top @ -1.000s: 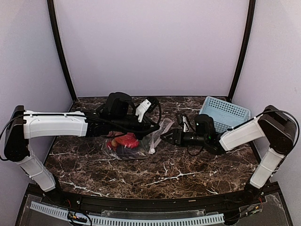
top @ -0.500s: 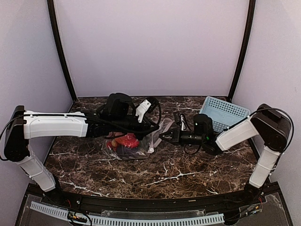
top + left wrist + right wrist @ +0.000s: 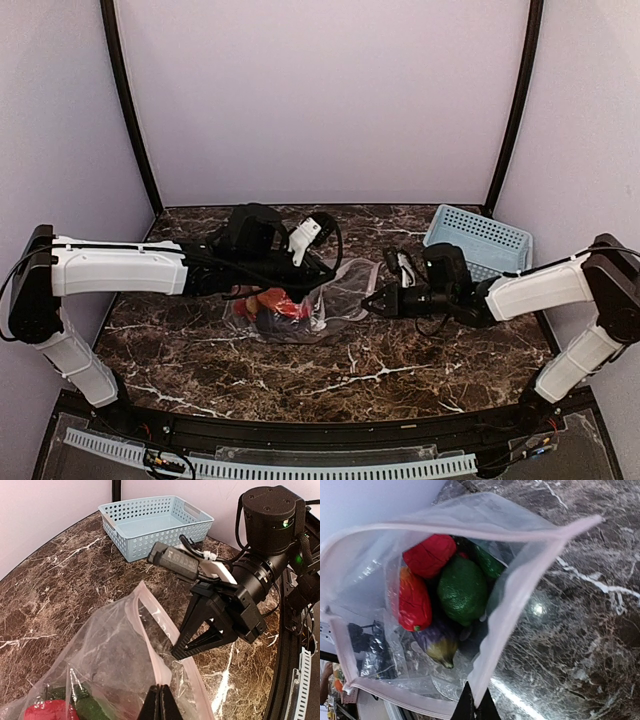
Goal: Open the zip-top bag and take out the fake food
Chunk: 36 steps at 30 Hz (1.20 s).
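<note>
**A:** Where's the bag?

**B:** Mid-table, between the two arms, its mouth gaping toward the right arm.

**A:** And the grippers?

**B:** The left gripper is pinched tight on the clear film by the mouth. The right gripper is clamped on the white zip strip across from it.

**A:** The food?

**B:** The food sits inside the bag: red pieces, a green one, and a purple one nearer the mouth.

**A:** The basket?

**B:** At the far right corner, well apart from the bag.
</note>
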Tool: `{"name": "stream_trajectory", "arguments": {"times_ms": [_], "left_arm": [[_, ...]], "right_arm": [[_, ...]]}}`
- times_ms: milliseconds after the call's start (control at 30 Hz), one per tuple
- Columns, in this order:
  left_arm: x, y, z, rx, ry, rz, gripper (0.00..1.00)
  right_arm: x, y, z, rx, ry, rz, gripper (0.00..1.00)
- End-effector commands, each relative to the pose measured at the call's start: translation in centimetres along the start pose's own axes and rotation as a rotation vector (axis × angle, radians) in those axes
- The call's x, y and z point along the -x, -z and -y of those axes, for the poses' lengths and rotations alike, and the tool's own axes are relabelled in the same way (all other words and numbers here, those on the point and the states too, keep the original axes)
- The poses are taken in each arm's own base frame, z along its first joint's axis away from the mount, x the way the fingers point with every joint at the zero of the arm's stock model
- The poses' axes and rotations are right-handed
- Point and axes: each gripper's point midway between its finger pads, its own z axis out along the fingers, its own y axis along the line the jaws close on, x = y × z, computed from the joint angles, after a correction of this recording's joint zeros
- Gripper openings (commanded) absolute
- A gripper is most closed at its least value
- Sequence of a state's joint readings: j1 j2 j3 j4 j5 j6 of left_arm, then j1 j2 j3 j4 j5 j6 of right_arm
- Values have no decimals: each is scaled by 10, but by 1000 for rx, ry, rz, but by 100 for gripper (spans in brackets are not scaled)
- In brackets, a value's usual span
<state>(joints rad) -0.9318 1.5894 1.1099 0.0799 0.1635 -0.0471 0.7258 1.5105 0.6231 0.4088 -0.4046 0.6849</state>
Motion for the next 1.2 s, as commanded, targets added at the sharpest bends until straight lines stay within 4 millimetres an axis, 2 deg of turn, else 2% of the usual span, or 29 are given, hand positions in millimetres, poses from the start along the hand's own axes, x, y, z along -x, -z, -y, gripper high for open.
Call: {"name": "stream_trajectory", "arguments": {"times_ms": [0, 67, 133, 300, 433, 567, 700, 900, 1067, 1167], "left_arm": [[3, 13, 1, 10, -21, 3, 1], [1, 13, 5, -3, -35, -8, 1], [-1, 12, 13, -27, -46, -22, 1], [-3, 1, 33, -102, -95, -43, 1], [-1, 0, 35, -108, -93, -38, 1], [2, 0, 36, -113, -87, -34, 1], [6, -1, 37, -116, -89, -28, 1], [6, 0, 39, -127, -85, -28, 1], [3, -1, 41, -141, -82, -31, 1], [-1, -2, 42, -149, -83, -35, 1]], "right_arm": [[-40, 1, 45, -148, 7, -120, 0], [-46, 1, 50, -164, 10, -133, 0], [-42, 4, 47, -157, 35, -116, 3], [-10, 16, 12, -86, 237, -8, 38], [12, 31, -15, -52, 427, 96, 49], [22, 35, -27, -50, 551, 127, 51], [19, 31, -35, -14, 582, 117, 45], [5, 5, -54, 62, 664, 103, 44], [-8, -22, -45, 83, 745, 82, 51], [-12, -30, -45, 100, 809, 109, 55]]}}
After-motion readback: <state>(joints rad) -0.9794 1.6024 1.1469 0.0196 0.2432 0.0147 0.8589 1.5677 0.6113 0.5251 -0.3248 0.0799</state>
